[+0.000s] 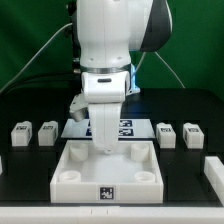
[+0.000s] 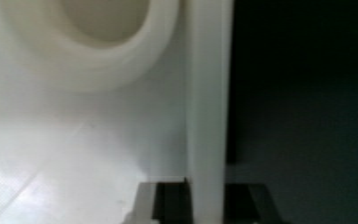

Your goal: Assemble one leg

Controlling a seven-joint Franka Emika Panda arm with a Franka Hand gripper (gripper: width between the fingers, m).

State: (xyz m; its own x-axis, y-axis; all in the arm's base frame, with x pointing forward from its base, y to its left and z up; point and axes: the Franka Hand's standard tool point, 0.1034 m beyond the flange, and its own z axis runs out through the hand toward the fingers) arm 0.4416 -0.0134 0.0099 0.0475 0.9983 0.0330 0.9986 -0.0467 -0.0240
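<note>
Exterior view has the arm standing straight down over the far wall of the big white tray [image 1: 72, 185], and none of the little blocks are being touched. Each leg sits loose on the black table [image 1: 30, 190]: one leg [image 1: 20, 131] and its neighbour [image 1: 47, 131] on the exterior view's left, two more [image 1: 166, 132] [image 1: 192, 132] on the exterior view's right, all well apart from the gripper [image 1: 103, 147]. The marker board [image 1: 127, 128] lies behind the tray. Wrist view is super close: the tray wall [image 2: 206, 110] runs between the two dark fingers [image 2: 158, 205], with a round socket [image 2: 96, 40] off to one side. So the jaws straddle that wall, and they're squeezing it. As for the leg, my guess is it's light, rigid plastic that won't squash, probably a bit slick on those smooth faces. I'd pinch it across two flat opposite sides about halfway up, square on, so it doesn't twist or pop out on the way to a socket.
</note>
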